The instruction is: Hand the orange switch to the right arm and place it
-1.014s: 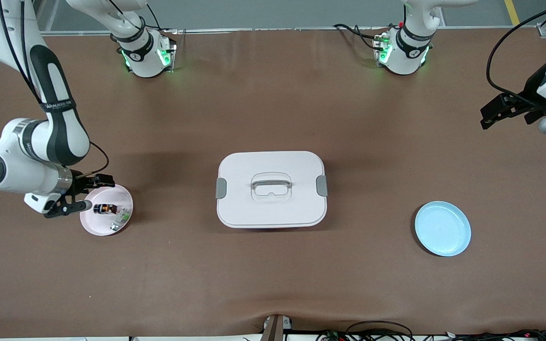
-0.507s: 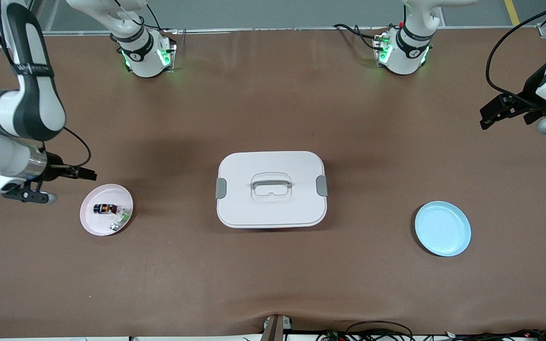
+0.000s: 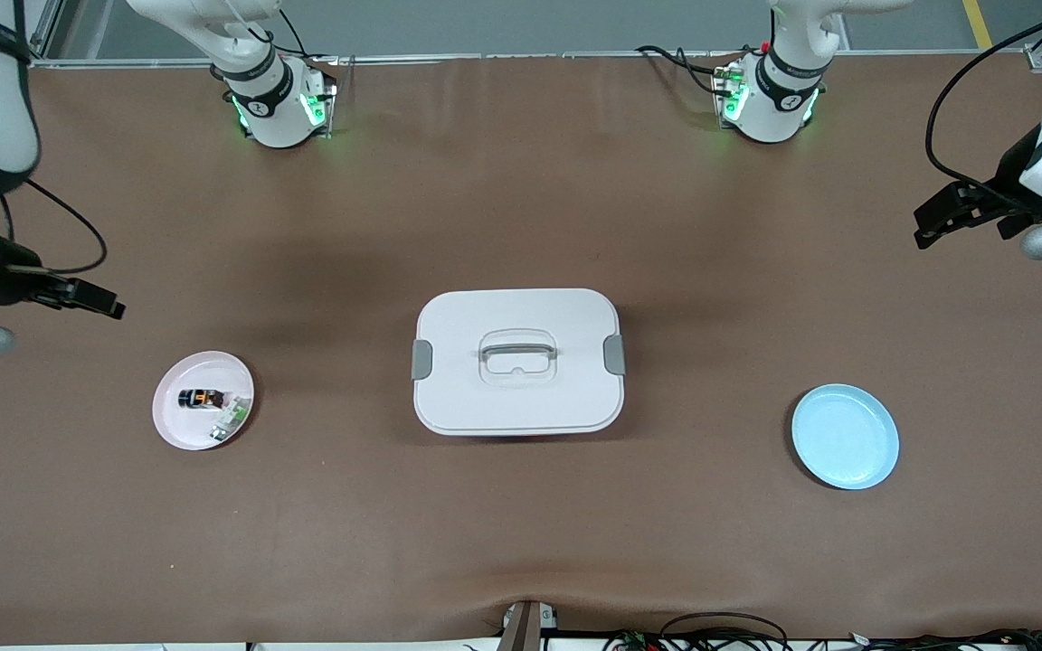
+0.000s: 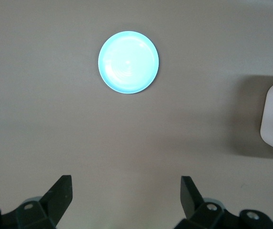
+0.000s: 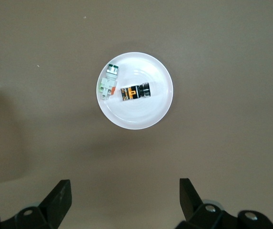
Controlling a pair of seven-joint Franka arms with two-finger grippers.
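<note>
The orange switch (image 3: 201, 398) lies on its side in the pink plate (image 3: 175, 427), which sits near the right arm's end of the surface, well apart from the lidded white container (image 3: 517, 362) at the centre. Just beside the switch in the same plate, nearer to the front camera, lies a small white-and-green part (image 3: 230, 418); in the right wrist view the two (image 5: 135, 92) (image 5: 108, 83) look close to touching.

The right end effector (image 3: 78, 297) hangs over bare surface close to that end's edge, fingers spread apart and holding nothing. The left end effector (image 3: 953, 215) hangs over the left arm's end of the surface, above and apart from the light blue plate (image 3: 845, 437), its fingers also spread wide and empty, as its wrist view (image 4: 126, 191) shows.

Judging from this layout, the main risk is a grasp that catches the wrong piece: the switch is tiny and its neighbour so near that a finger could land on the white-and-green part or nudge both. The plate's shallow rim (image 5: 167, 102) could also block a low finger, and the plate looks light enough to slide or tip under a sideways push. A hand-over between arms adds a chance of dropping so small a part if one end effector lets go before the other has a firm hold.
</note>
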